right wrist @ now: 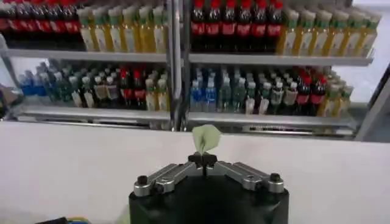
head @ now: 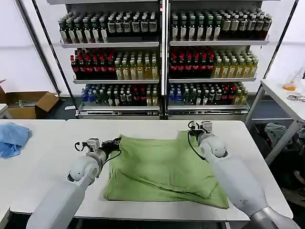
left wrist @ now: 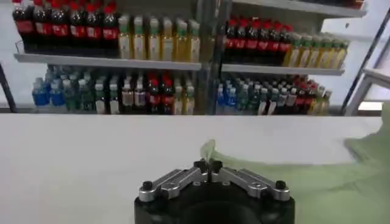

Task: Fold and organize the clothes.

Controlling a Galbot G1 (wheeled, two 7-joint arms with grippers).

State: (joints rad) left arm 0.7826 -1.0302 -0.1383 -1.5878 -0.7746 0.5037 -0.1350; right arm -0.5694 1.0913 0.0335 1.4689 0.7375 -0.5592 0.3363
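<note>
Shirt: the large pale green fabric shirt (head: 164, 171) lies at the lower centre of the head view on the white surface (head: 52, 162), partly doubled over, with a folded layer and diagonal creases across its lower half.
Far corners: both far corners are lifted slightly off the surface, each pinched by one arm.
Left end effector: the left end effector (head: 117, 141) sits at the shirt's upper left corner; in the left wrist view its fingers are pressed together on a small tip of green fabric (left wrist: 208, 150).
Right end effector: the right end effector (head: 192, 126) sits at the shirt's upper right corner; the right wrist view shows it clamped tight on a little green flap (right wrist: 206, 137).
Progress: judged from the layering, at least one fold seems made, and both far corners are gripped as if for another fold.
Remaining: the shirt is not yet a compact bundle; its edges are uneven and the near right corner trails, so further folding and tidy placement appear to be left.
Surroundings: a crumpled light blue cloth (head: 12, 138) lies well apart at the left edge of the head view; shelves of bottled drinks (head: 162, 52) stand behind the surface.
</note>
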